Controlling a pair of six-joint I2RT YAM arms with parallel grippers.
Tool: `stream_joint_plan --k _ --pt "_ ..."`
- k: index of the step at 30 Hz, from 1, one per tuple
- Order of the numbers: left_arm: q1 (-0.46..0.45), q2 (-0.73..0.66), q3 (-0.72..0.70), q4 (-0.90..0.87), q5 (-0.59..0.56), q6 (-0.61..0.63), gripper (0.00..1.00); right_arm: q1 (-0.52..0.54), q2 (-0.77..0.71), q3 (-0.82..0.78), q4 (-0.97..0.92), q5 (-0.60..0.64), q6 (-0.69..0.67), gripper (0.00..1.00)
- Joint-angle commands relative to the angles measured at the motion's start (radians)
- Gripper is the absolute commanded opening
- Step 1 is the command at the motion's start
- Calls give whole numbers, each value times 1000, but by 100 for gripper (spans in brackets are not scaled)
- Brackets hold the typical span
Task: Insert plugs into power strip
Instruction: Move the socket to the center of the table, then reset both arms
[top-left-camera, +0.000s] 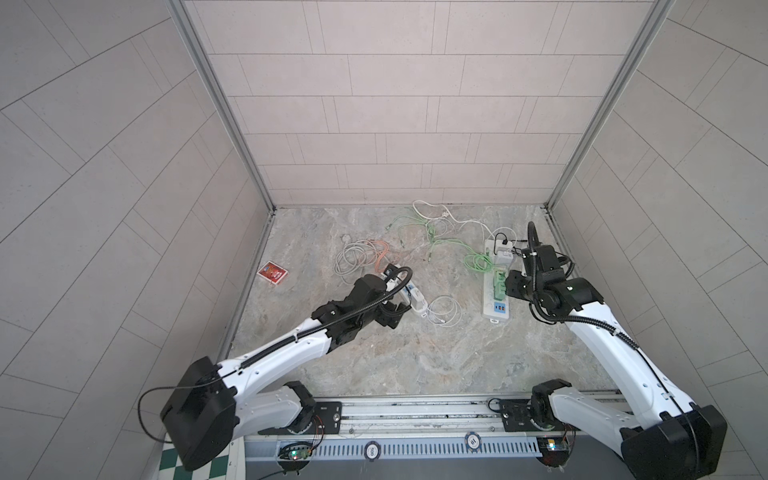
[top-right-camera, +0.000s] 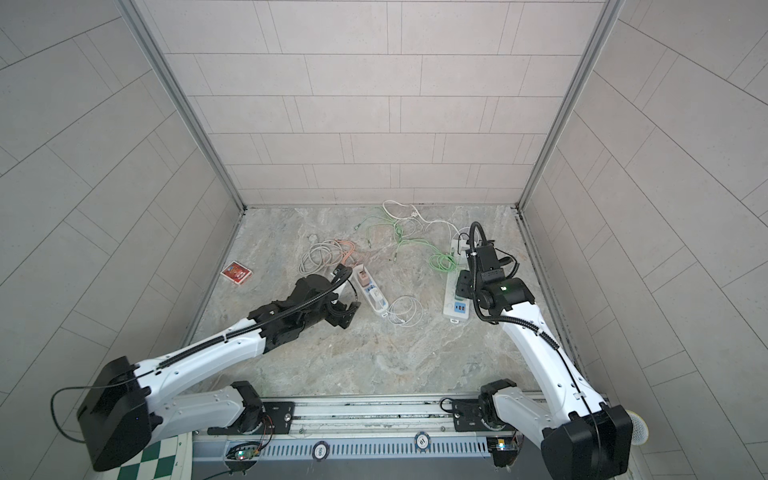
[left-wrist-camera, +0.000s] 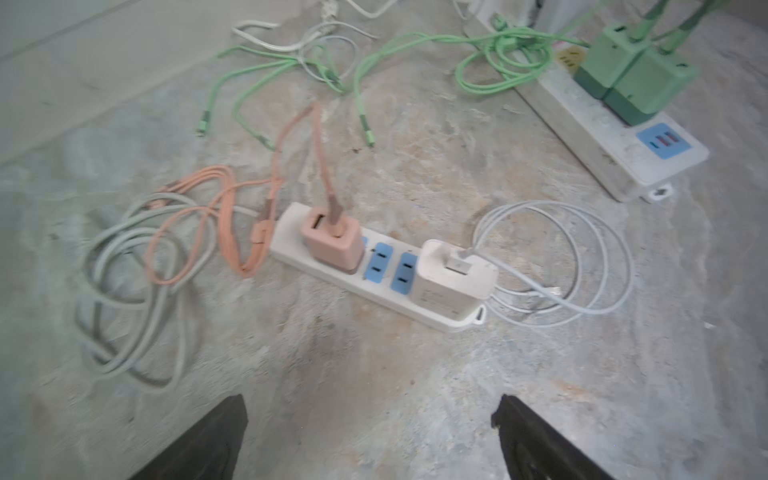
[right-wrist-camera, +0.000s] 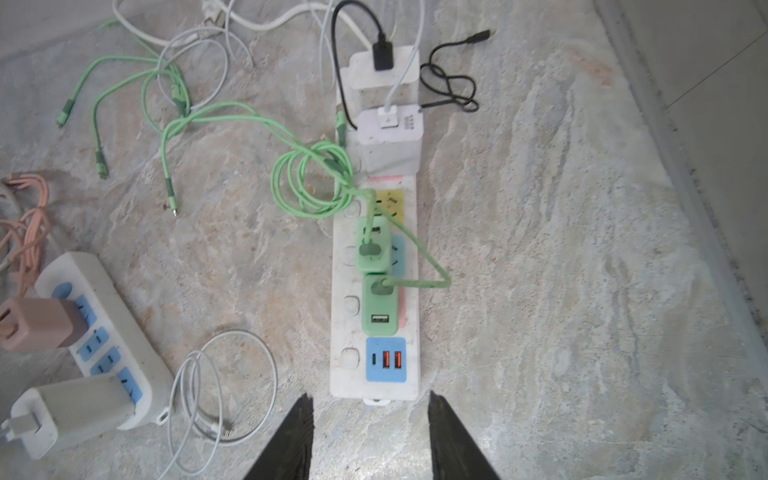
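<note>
A small white power strip (left-wrist-camera: 291, 249) lies on the stone floor with a dusty pink plug (left-wrist-camera: 332, 245) and a white plug (left-wrist-camera: 453, 278) seated in it. My left gripper (left-wrist-camera: 370, 401) hangs open and empty, a short way back from that strip. A longer white power strip (right-wrist-camera: 340, 332) carries two mint green plugs (right-wrist-camera: 374, 249) (right-wrist-camera: 380, 307) and two white plugs (right-wrist-camera: 390, 133) (right-wrist-camera: 384, 70). My right gripper (right-wrist-camera: 369, 397) is open at the strip's near end, nothing between its fingers. Both top views show the small strip (top-left-camera: 415, 297) (top-right-camera: 370, 291).
A red card pack (top-left-camera: 272, 273) lies at the left. Loose cables spread over the floor: a grey cord coil (left-wrist-camera: 124, 299), a pink cable (left-wrist-camera: 216, 216), green cables (right-wrist-camera: 166, 104), a white coil (left-wrist-camera: 552, 266), a black cable (right-wrist-camera: 449, 83). Tiled walls close three sides.
</note>
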Motion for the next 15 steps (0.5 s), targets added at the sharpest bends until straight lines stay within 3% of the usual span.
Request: stream_joint_plan --k 1,4,5,6,10,15 --pt "16 -128 -85 128 -384 42 100 -12 -22 -36 131 130 -46 49" --pt "61 -212 -198 384 -518 132 100 -14 -84 -149 352 205 -116 59" --pt "93 -227 -239 489 -519 172 100 -14 -110 -196 440 239 -151 85" --pt "126 -229 -265 544 -529 175 100 -14 -129 -239 519 269 -174 99" --pt "307 -173 -292 569 -498 71 100 -13 -169 -360 715 326 -308 99" --pt "414 -44 -370 766 -458 97 100 -25 -134 -426 773 460 -312 99"
